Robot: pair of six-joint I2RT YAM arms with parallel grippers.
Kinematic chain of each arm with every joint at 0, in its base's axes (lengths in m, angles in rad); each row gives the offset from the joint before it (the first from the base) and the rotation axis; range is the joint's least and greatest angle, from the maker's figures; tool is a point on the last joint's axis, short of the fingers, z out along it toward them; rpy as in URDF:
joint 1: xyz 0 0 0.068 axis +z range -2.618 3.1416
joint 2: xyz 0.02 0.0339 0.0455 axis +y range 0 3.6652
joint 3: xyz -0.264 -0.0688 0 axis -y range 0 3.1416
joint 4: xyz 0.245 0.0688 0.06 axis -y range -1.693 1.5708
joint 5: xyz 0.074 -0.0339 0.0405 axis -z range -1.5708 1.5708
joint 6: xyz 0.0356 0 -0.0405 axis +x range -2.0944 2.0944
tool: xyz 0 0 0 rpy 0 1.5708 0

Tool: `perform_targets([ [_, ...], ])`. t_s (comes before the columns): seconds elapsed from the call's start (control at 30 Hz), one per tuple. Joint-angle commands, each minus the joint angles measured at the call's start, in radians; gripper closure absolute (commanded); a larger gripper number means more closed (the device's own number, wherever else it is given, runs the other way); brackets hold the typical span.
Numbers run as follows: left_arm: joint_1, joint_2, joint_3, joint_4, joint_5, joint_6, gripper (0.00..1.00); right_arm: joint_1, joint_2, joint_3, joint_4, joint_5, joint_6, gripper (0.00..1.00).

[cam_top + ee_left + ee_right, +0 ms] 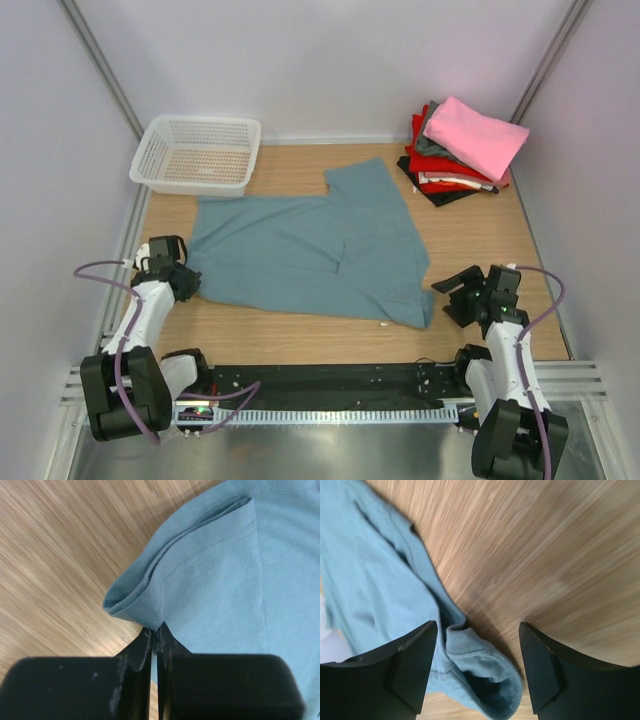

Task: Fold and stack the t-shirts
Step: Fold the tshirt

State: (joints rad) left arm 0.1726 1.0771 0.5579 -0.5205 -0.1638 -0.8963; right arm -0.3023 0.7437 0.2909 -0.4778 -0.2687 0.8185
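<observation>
Far left: basket (150, 160). Left gripper (156, 630) closed, pinching left hem of teal shirt (300, 250) spread across mid-table (300, 338). Right gripper (477, 627) wide open, empty, straddling shirt's near-right corner. Far right: stack (465, 150) of folded shirts, pink uppermost.

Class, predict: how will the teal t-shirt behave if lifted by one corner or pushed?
Probably floppy: the teal t-shirt lies creased and folded over, so it would drape. Likely light, being thin cloth. Pushed, it would probably bunch, as its rumpled corner suggests.
</observation>
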Motion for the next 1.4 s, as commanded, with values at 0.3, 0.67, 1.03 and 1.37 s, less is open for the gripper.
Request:
perform_targets([
  [0.3,0.007,0.027,0.022,0.007,-0.025,0.027,1.0,0.0,-0.053,-0.165,0.145,-0.253,-0.028,0.46],
  [0.67,0.093,0.041,0.086,-0.095,-0.056,0.06,1.0,-0.039,-0.103,-0.07,-0.038,-0.044,0.076,0.99],
  [1.03,0.153,0.083,0.106,-0.113,-0.013,0.085,1.0,-0.259,0.18,-0.001,-0.019,-0.113,-0.071,0.99],
  [1.37,0.047,-0.005,0.063,-0.104,0.01,0.06,1.0,-0.255,-0.012,0.145,-0.172,-0.089,-0.15,0.34],
])
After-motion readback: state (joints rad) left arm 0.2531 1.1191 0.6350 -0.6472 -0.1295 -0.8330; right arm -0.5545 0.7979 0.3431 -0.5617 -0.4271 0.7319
